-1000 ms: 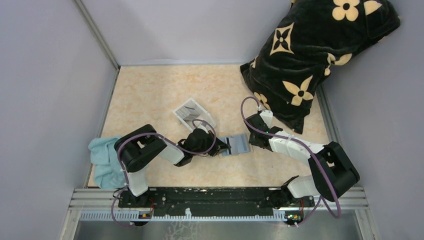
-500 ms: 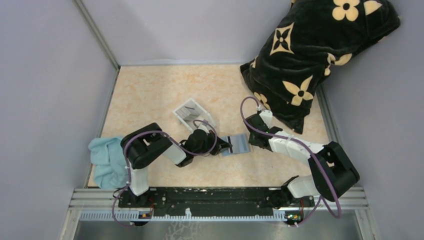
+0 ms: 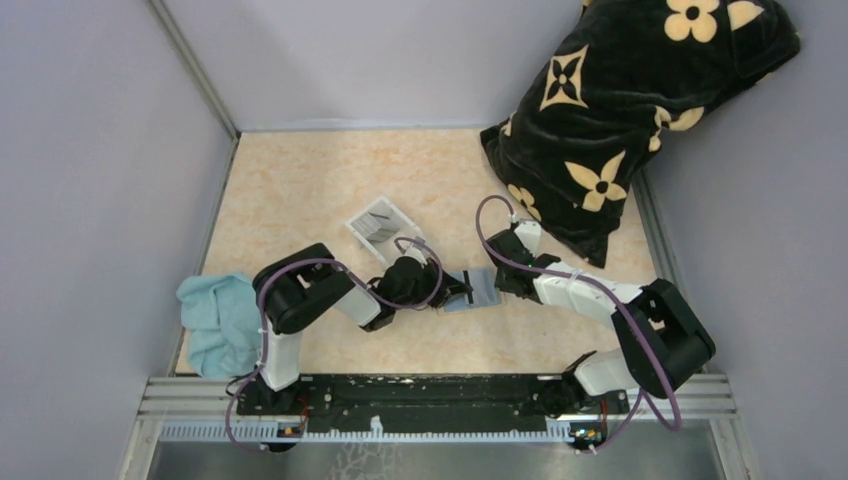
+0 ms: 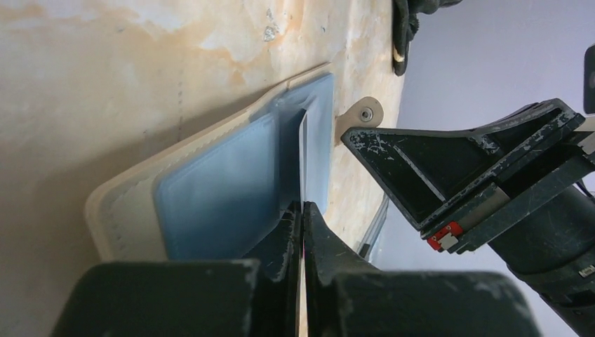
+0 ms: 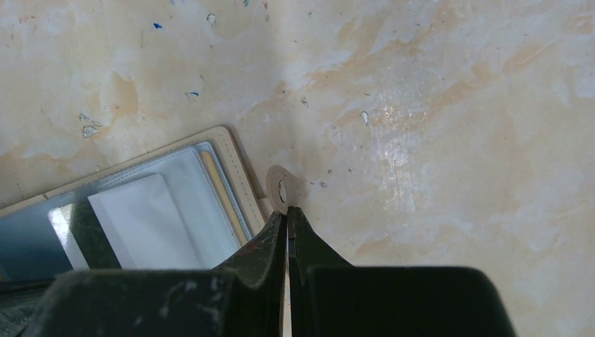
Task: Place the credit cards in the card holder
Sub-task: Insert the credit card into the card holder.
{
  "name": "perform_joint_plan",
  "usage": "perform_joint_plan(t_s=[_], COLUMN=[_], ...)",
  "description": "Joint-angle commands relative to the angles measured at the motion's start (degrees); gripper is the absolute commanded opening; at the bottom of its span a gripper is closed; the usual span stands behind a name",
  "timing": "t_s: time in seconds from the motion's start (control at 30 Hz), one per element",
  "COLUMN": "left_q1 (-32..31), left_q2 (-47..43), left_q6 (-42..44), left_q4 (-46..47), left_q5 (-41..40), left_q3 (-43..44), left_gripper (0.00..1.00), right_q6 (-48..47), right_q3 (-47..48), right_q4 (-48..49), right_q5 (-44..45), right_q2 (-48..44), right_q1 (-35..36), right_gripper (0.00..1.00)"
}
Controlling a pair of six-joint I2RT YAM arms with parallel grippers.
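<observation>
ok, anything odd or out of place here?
Nothing wrong with the task items: the card holder lies open, the left hand pinching a card edge-on, the right hand pinching its snap tab. The only oddities: a black flowered cushion slumped in the far right corner, and a crumpled blue cloth at the left edge.

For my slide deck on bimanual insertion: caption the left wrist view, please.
Left pincer, shut on an edge-on credit card, its far end at the open card holder's blue-grey lining.

No readable text, number or brand is showing in any view. The dark cushion (image 3: 640, 100) is carrying only tan flower motifs, and a small red tag (image 4: 446, 235) is showing nothing legible.
</observation>
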Motion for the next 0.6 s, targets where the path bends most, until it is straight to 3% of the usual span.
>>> perform_joint_plan(t_s=[0.0, 0.17, 0.27, 0.57], left_q1=[-0.98, -2.1, -2.64, -2.9], left_q2=[0.46, -0.82, -2.45, -8.32], left_q6=[3.29, 6.03, 7.38, 13.97], left_q4=[-7.72, -18.16, -25.02, -47.69], left_q5=[-0.02, -0.35, -1.95, -8.37], left_q3=[3.48, 6.62, 7.54, 13.34], left_gripper=[0.1, 0.38, 0.49, 0.67], right_q6=[0.82, 0.69, 0.51, 0.09], right_q3=[0.6, 0.69, 0.79, 1.37], right_q4=[0.84, 0.92, 0.92, 0.47], right_q5=[-0.47, -0.29, -0.24, 0.02], right_q2=[0.71, 0.91, 1.2, 0.94], right_q1=[1.62, 1.69, 1.71, 1.74], right_gripper=[0.0, 0.0, 0.0, 0.0])
